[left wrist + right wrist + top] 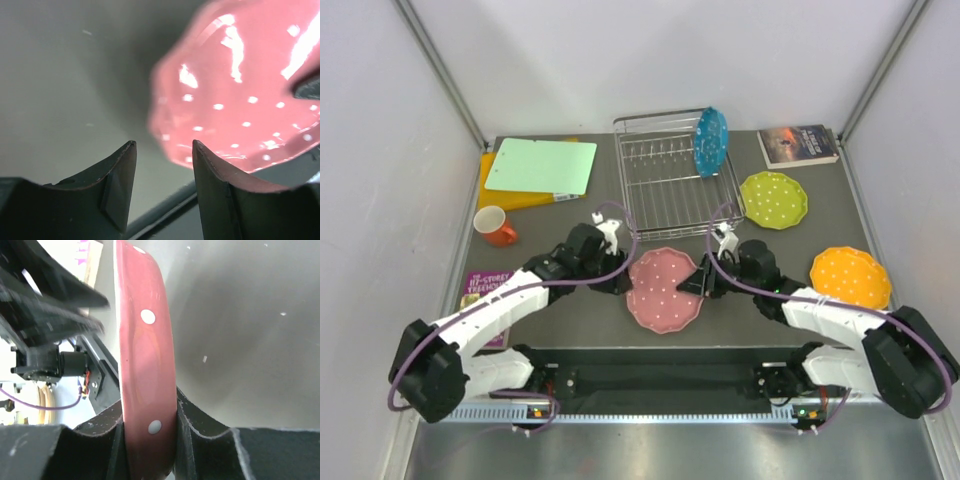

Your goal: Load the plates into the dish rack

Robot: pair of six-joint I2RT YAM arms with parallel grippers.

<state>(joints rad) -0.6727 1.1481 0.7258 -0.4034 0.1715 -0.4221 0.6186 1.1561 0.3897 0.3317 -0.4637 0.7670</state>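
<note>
The pink plate (663, 290) with white dots is held in the air above the table's front middle. My right gripper (698, 282) is shut on its right rim; in the right wrist view the rim (145, 355) stands edge-on, pinched between both fingers (186, 430). My left gripper (620, 280) is at the plate's left edge, open, with nothing between its fingers (120, 185); the plate (240, 100) lies just beyond its right fingertip. The blue plate (710, 141) stands upright in the dish rack (665, 180). The yellow-green plate (773, 199) and the orange plate (850, 277) lie flat on the right.
A green cutting board (542, 165) lies on a yellow one (505, 192) at the back left, with an orange mug (496, 225) in front of it. One book (798, 144) lies at the back right and a purple book (480, 295) at the front left.
</note>
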